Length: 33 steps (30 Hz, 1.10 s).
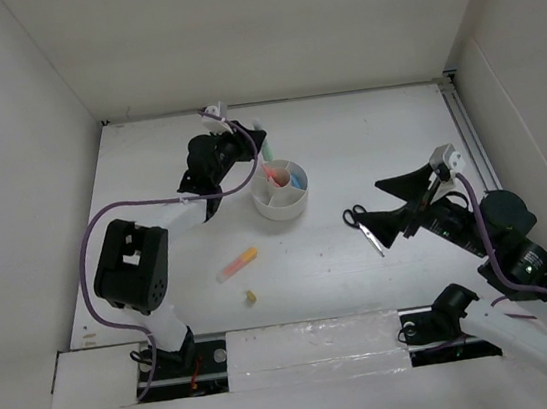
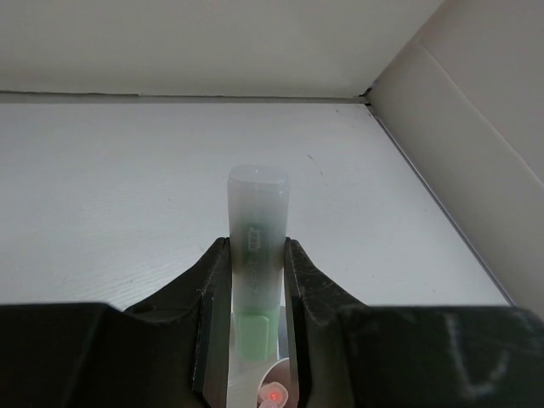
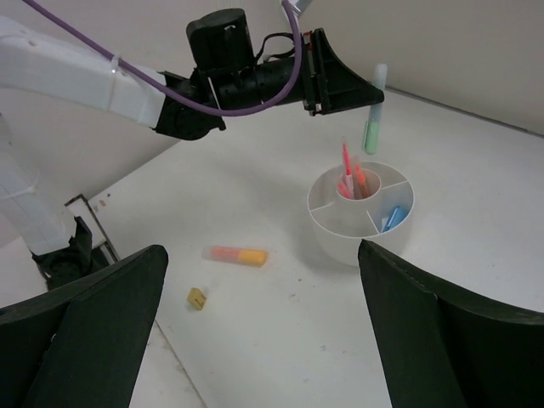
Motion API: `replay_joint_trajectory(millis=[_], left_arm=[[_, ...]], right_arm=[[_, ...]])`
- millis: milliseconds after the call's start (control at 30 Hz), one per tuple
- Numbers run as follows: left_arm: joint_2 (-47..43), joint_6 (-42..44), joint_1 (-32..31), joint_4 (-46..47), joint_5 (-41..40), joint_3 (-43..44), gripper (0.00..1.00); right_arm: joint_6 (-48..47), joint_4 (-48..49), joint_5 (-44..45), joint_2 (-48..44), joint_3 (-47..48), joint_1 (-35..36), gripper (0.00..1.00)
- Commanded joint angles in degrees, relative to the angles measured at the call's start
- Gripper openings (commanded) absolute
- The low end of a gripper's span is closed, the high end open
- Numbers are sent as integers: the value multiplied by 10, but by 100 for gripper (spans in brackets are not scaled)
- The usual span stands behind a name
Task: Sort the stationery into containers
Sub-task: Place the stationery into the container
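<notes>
The left gripper pinches the green highlighter tight, up in the air by the far edge of the white organizer. The right gripper has its fingers wide apart by the scissors.

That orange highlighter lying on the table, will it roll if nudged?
Probably stiff and light: the orange highlighter looks like a short plastic stub. Lying on its side on the table, it may roll or skid if pushed.

A white table with four things on it.
Round organizer near the middle, scissors toward the right edge, orange highlighter and eraser bit toward the near edge.
</notes>
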Motion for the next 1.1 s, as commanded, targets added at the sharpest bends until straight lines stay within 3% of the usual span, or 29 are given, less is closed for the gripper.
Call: replay_joint_trajectory(millis=[0,1067], left_arm=[[4,16,-5,34,7,18,0],[27,67,-26,6,-25,5,0]], right_arm=[[-8,2,8,-8,28,4,100],[-24,-21,23,-39,28,4,100]])
